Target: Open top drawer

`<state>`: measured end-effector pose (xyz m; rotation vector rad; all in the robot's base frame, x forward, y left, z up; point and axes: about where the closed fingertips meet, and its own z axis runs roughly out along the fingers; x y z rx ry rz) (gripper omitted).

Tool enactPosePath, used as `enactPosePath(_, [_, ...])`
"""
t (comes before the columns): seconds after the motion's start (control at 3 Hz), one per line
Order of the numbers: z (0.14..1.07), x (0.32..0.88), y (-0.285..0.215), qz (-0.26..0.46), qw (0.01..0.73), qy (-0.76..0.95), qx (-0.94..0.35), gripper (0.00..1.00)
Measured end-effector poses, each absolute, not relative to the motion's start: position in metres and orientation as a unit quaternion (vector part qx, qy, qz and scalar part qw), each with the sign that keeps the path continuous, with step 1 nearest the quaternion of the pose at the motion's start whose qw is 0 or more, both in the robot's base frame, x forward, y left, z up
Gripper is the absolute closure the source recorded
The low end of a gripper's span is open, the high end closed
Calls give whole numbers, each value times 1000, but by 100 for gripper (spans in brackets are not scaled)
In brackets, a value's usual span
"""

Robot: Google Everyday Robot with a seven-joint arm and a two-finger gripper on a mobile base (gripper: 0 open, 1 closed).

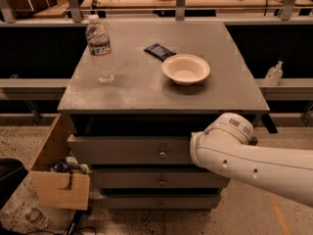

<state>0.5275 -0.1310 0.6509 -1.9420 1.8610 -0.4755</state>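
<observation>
Grey top drawer (127,150); pincer hidden behind arm (244,156), rightward.

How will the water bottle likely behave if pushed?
Tall, narrow and upright, the water bottle probably tips easily. Its round body would likely roll once down. Clear plastic probably flexes when squeezed. The claw is hidden behind the arm, in front of the top drawer.

Single high view — facing down onto the cabinet (137,87), gripper hidden behind arm (254,163).
</observation>
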Motion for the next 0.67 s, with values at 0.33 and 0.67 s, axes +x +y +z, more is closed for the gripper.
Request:
enactPosePath(0.33, [651,527,-131,-170,204,667,-696,100])
enactPosePath(0.67, [651,527,-131,-170,204,667,-696,100])
